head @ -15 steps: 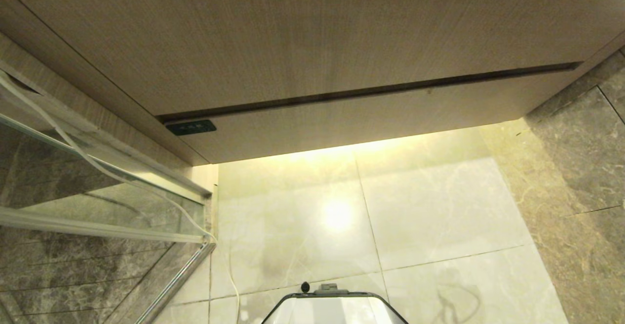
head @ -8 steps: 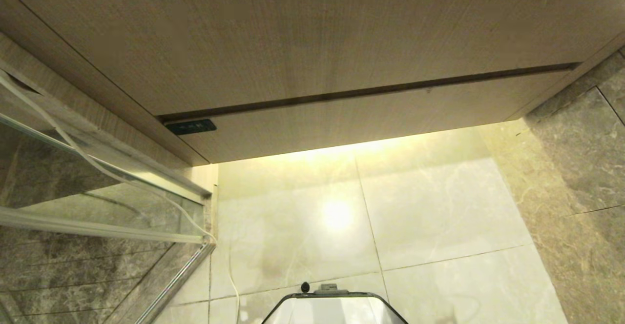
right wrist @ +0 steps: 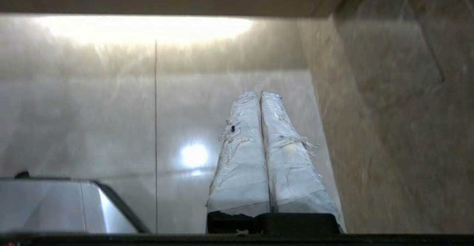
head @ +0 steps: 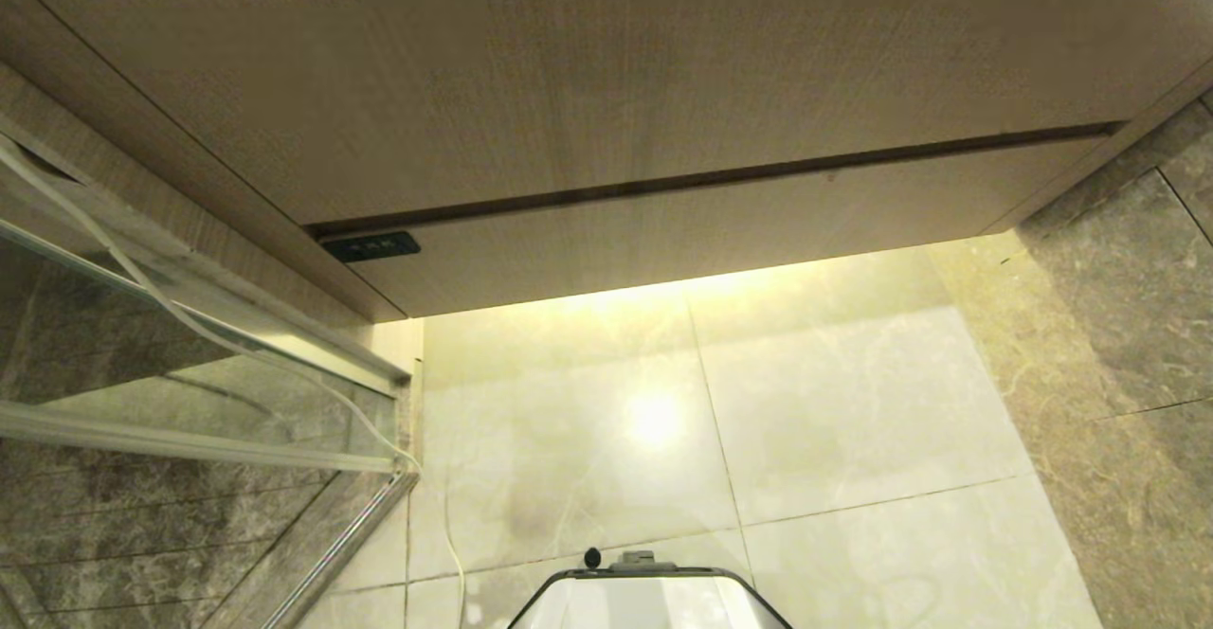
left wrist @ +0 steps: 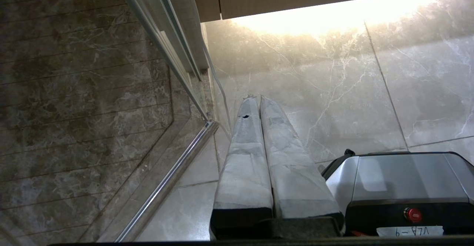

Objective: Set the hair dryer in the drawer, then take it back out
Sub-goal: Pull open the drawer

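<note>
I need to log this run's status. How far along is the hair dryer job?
No sign of progress shows. The drawer front sits closed, flush with the vanity. The left gripper and right gripper are both shut and empty, pointing at the floor tiles. The hair dryer is in no view, so whether any step is done cannot be told.

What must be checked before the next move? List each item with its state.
1. Drawer open: not ok, its front is closed.
2. Hair dryer located: not ok, it shows in no view.
3. Left hand free: ok, shut on nothing, pointing at the floor.
4. Right hand free: ok, shut on nothing, over the floor.
5. Cord out of the way: cannot tell; a pale cord trails down to the floor on the robot's left.
</note>
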Tool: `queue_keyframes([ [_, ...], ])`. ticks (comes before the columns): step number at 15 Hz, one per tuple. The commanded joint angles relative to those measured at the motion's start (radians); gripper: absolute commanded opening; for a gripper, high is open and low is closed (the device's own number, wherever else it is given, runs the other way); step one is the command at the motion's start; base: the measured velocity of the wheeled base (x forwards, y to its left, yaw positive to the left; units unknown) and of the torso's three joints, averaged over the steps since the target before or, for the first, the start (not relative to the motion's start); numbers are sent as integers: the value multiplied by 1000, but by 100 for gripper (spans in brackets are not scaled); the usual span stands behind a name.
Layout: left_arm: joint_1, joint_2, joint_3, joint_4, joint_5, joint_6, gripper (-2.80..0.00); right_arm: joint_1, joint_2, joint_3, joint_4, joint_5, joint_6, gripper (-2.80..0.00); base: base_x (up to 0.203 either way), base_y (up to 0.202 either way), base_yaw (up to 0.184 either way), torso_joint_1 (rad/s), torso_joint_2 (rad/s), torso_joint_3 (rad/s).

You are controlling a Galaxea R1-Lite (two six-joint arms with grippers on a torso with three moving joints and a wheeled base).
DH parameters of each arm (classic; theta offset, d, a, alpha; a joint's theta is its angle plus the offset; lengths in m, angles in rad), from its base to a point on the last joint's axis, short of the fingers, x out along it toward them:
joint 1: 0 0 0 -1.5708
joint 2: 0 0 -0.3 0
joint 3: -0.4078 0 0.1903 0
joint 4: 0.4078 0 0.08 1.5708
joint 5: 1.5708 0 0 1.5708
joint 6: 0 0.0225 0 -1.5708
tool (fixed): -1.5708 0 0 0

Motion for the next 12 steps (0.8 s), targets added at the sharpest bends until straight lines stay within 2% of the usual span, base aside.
queue_keyframes([
  [1,0,0,2,0,0,0,-280,84,-30,43,-39,-3,6,-280,0,0,0,0,0,0],
  [5,0,0,2,0,0,0,-280,92,-25,44,-5,19,72,-280,0,0,0,0,0,0],
  [7,0,0,2,0,0,0,-280,161,-25,44,-9,18,77,-280,0,0,0,0,0,0],
  [9,0,0,0,1,0,0,-280,165,-67,45,13,44,79,-280,0,0,0,0,0,0],
  [12,0,0,2,0,0,0,-280,189,-68,42,73,42,102,-280,0,0,0,0,0,0],
])
